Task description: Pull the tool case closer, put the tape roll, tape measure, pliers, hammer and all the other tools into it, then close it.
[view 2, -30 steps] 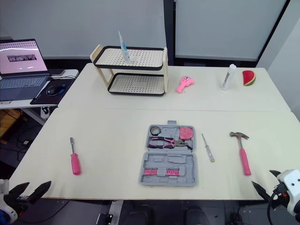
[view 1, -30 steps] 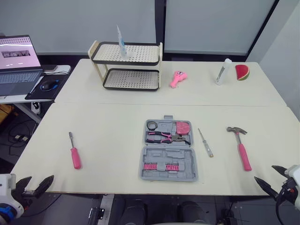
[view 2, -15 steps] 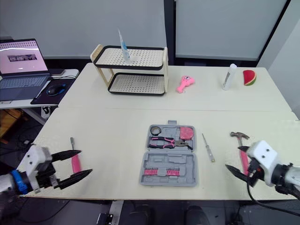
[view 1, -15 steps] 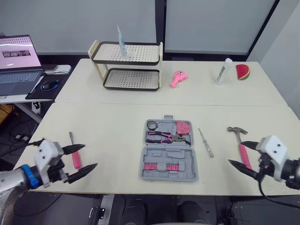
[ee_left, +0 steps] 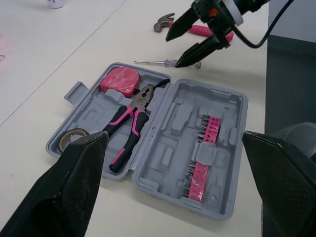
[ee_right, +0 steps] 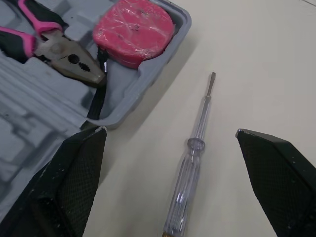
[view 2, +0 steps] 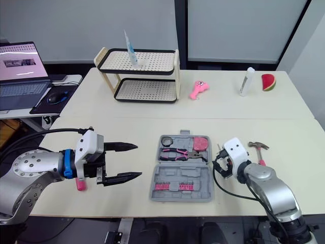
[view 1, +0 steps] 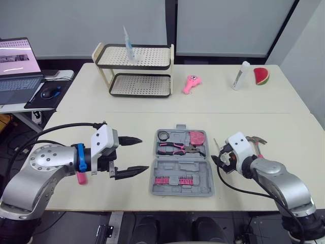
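The grey tool case (view 1: pixel 203 175) lies open at the table's middle front. It holds the tape roll (view 1: pixel 163 135), pink-handled pliers (view 1: pixel 177 148), pink tape measure (view 1: pixel 198 138) and a strip of pink bits (view 1: pixel 172 180). My left gripper (view 1: pixel 143 153) hovers open just left of the case. My right gripper (ee_left: pixel 176 49) is open at the case's right side, over a clear-handled screwdriver (ee_right: pixel 193 148). The pink-handled hammer (view 2: pixel 258 147) lies partly hidden by that arm. A pink screwdriver (view 2: pixel 79 184) lies at the left, partly hidden by my left arm.
At the back stand a two-tier rack (view 1: pixel 134 71) with a tube on top, a pink toy (view 1: pixel 191 84), a white bottle (view 1: pixel 238 76) and a watermelon slice (view 1: pixel 261 76). A laptop (view 1: pixel 15 63) and mouse sit on a side desk at the left.
Both arms have come in from the table's front corners. The left gripper moved right to the case's left side; the right gripper moved left over the clear screwdriver. The tools have not moved.
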